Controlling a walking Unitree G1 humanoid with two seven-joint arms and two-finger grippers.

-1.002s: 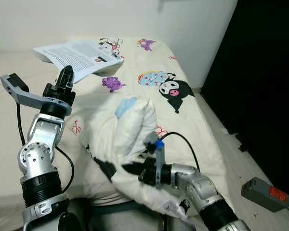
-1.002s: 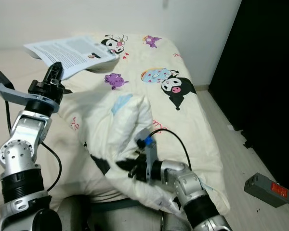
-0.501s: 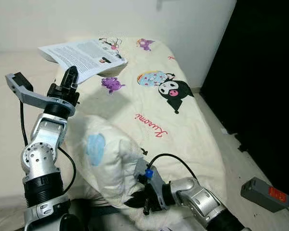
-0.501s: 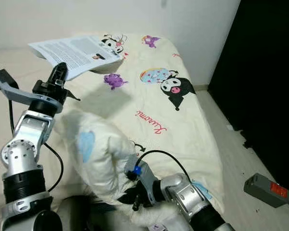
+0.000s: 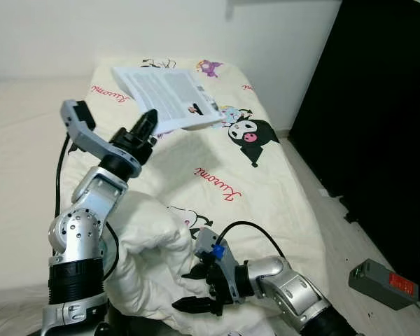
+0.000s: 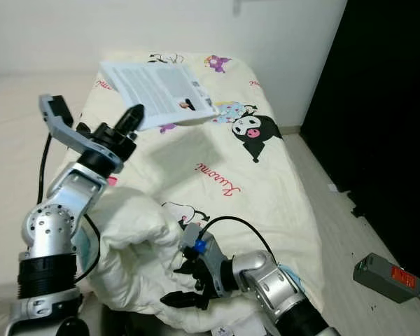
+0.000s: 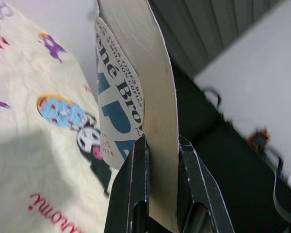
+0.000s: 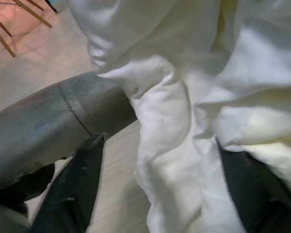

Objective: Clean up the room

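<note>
My left gripper [image 5: 145, 127] is raised over the bed and shut on the lower edge of a printed magazine [image 5: 166, 98], which it holds tilted in the air. In the left wrist view the magazine [image 7: 131, 92] stands pinched between the two black fingers [image 7: 136, 184]. A cream quilt [image 5: 150, 245] lies bunched in a heap at the bed's near left corner. My right gripper [image 5: 190, 288] is low against that heap, open. In the right wrist view its spread fingers [image 8: 77, 179] flank a hanging fold of the quilt [image 8: 184, 121].
The bed [image 5: 266, 182] has a cream sheet with cartoon prints. A black wardrobe [image 5: 385, 105] stands on the right. A grey box with a red label [image 5: 381, 283] lies on the floor. A grey rounded body [image 8: 48, 116] sits under the quilt fold.
The left arm swung the magazine rightward over the bed. The right gripper dragged the quilt fold down to the near left corner, where it now lies heaped, and its fingers have spread open.
</note>
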